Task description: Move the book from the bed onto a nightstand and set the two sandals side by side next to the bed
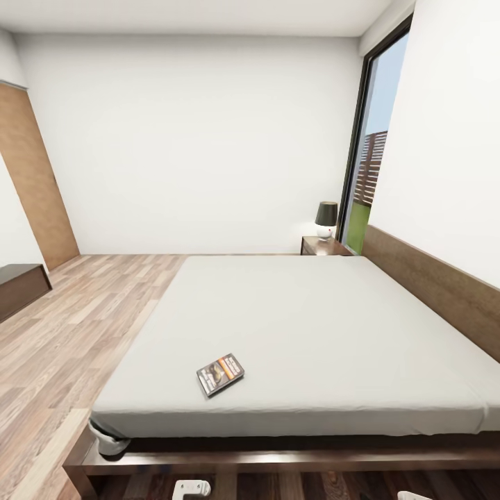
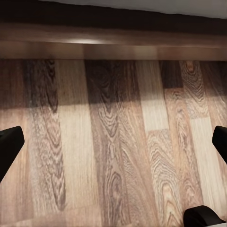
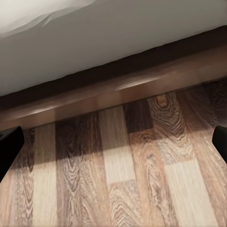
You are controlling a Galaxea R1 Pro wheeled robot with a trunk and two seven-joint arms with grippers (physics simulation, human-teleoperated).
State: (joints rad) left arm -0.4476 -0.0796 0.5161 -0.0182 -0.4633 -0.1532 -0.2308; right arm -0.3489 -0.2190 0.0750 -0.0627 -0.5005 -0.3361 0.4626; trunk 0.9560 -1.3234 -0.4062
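From my head camera I look across the large low platform bed with its dark brown wooden frame (image 1: 278, 460) and bare light-grey mattress, which takes up the centre and right of the frame. The small thin paperback book (image 1: 220, 373) lies flat on the mattress in the lower middle of the frame, near the foot edge and turned at a slant; its dark cover carries an orange band, but the lettering is too small for me to read. In the upper right, against the white back wall and beside the tall dark-framed window (image 1: 371, 153), stands the low dark brown wooden nightstand (image 1: 321, 246) with a dark-shaded table lamp (image 1: 326, 219) on its top (a slatted brown fence and grass show through the glass). A dark low bench (image 1: 21, 286) sits at the left edge on the wood-plank floor (image 1: 76, 319). My left pincer (image 2: 113, 142) hangs wide open over bare planks just before the bed frame, its black fingertips (image 2: 9, 142) at the frame's two sides, holding nothing. My right pincer (image 3: 113, 144) is likewise spread wide and empty, above the floor beside the bed's edge.
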